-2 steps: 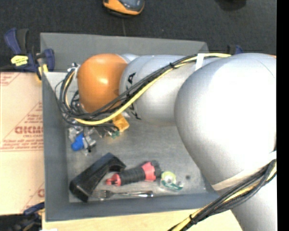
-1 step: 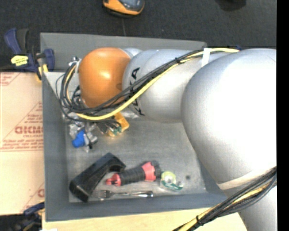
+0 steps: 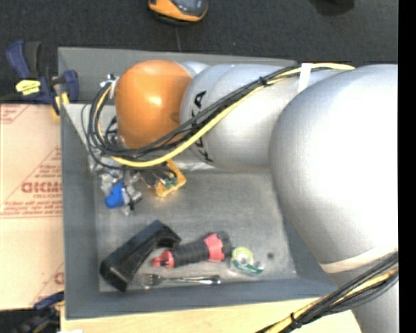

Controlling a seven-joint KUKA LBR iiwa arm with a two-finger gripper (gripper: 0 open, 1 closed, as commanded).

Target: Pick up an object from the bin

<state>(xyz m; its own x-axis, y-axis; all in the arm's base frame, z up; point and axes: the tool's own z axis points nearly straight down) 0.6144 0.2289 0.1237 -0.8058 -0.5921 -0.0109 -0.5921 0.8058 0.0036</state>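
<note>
Your gripper [image 3: 121, 184] sits by the grey metal bin's [image 3: 229, 210] left wall, over a small blue plastic piece [image 3: 113, 200] with a yellow-orange scrap [image 3: 168, 181] beside it; open or closed, you cannot tell. A grab there could scrape the wall or catch both. The bare floor mid-bin gives more room.

1. The arm [image 3: 333, 151] is made of large, rounded, silver-grey links with a smooth sheen.
2. A glossy orange dome cover [image 3: 149, 103] caps the wrist.
3. Black cables and one yellow cable [image 3: 215, 113] run along the links, bound by a white tie [image 3: 305, 73].
4. Black lettering [image 3: 198, 109] marks the link beside the cover.
5. The pincer [image 3: 121, 186] shows as silvery metal parts.
</note>
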